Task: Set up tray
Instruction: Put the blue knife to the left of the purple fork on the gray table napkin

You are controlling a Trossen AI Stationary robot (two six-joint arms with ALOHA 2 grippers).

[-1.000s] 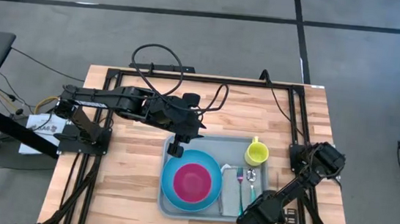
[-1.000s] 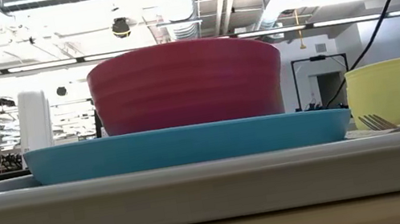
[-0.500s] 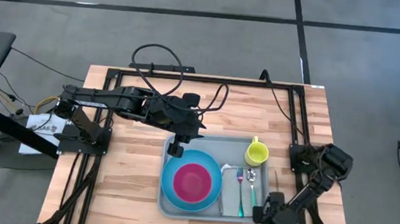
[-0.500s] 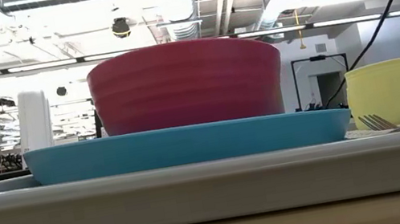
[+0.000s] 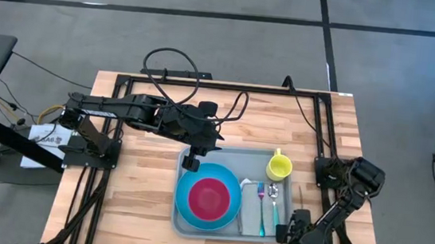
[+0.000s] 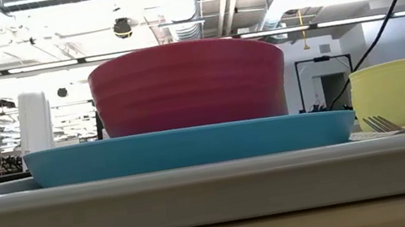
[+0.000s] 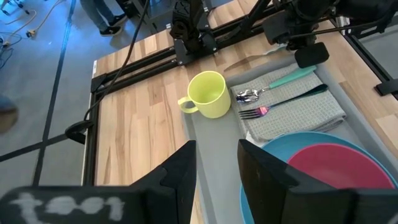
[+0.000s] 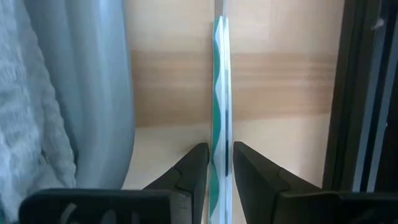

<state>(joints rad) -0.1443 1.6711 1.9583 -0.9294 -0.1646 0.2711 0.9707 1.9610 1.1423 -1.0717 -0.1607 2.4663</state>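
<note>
The grey tray lies at the table's middle. It holds a blue plate with a red bowl, a yellow cup, and a grey napkin bearing a fork and a spoon. My right gripper stands over the bare wood just right of the tray's near right corner, part open around a thin teal knife seen edge-on. High over the tray's far left corner, my left gripper is open, with nothing between its fingers. My right gripper has the knife's near end between its two fingers, the flat sides toward them. The fingers come steeply from above. The knife runs away from them toward the far edge, along the tray's right rim. Whether it rests on the wood, I cannot tell.
Black frame rails run along the table's far and right sides, close beside my right arm. Bare wood lies left of the tray and beyond it. The low view shows the tray's near rim, the plate, the bowl, the cup and the fork.
My right gripper has gone a little toward the table's far side, over the wood beside the tray, and has turned as it went. The things on the tray have stayed in place.
</note>
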